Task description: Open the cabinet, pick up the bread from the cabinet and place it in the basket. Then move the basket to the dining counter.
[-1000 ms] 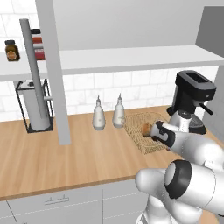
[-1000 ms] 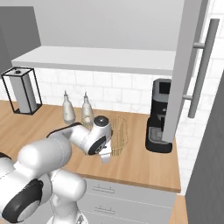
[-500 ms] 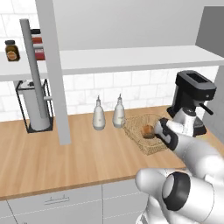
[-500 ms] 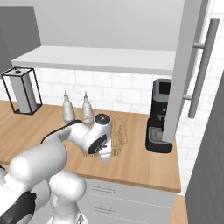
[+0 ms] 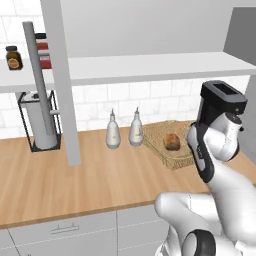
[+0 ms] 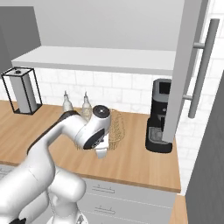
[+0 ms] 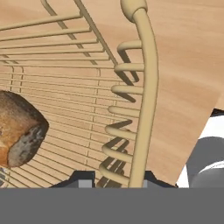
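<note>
Bread (image 5: 171,142) lies in basket (image 5: 170,146); my gripper (image 7: 113,183) straddles basket rim, grip state unclear

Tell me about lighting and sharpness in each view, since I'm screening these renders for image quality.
Left base view: flat even light, the bread in the basket slightly soft but readable. Right base view: no glare, the cabinet door evenly lit, no visible shadow beneath it on the worktop. Hand view: very close, basket rim and bread sharp, the end effector barely visible at the bottom edge.
</note>
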{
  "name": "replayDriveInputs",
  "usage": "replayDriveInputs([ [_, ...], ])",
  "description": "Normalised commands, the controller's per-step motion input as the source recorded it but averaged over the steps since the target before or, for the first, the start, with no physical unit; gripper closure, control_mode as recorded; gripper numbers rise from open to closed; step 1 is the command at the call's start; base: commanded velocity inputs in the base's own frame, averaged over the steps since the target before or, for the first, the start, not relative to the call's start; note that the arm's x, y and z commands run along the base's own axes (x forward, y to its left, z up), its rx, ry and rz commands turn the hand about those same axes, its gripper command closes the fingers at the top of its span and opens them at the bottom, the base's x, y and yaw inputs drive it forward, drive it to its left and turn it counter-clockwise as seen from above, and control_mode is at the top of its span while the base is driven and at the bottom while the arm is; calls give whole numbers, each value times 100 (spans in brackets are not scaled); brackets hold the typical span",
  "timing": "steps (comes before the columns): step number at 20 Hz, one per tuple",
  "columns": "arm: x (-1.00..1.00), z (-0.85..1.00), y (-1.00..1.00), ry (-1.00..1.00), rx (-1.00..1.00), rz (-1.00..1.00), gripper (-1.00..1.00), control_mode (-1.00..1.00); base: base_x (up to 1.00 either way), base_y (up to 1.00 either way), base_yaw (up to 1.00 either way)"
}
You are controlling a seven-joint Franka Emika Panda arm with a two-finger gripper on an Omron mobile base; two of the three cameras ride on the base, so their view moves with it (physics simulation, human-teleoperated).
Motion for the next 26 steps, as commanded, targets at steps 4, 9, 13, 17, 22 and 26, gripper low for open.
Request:
replayDriveInputs([
  [4, -46, 87, 7, 0, 7, 0, 100, -100, 0, 0, 0],
  [9, -51, 64, 1, 2, 3, 0, 100, -100, 0, 0, 0],
  [13, -19, 4, 29, 3, 0, 0, 100, -100, 0, 0, 0],
  [17, 0, 0, 4, 0, 0, 0, 100, -100, 0, 0, 0],
  [22, 0, 0, 0, 0, 0, 0, 100, -100, 0, 0, 0],
  [26, 0, 0, 0, 0, 0, 0, 100, -100, 0, 0, 0],
])
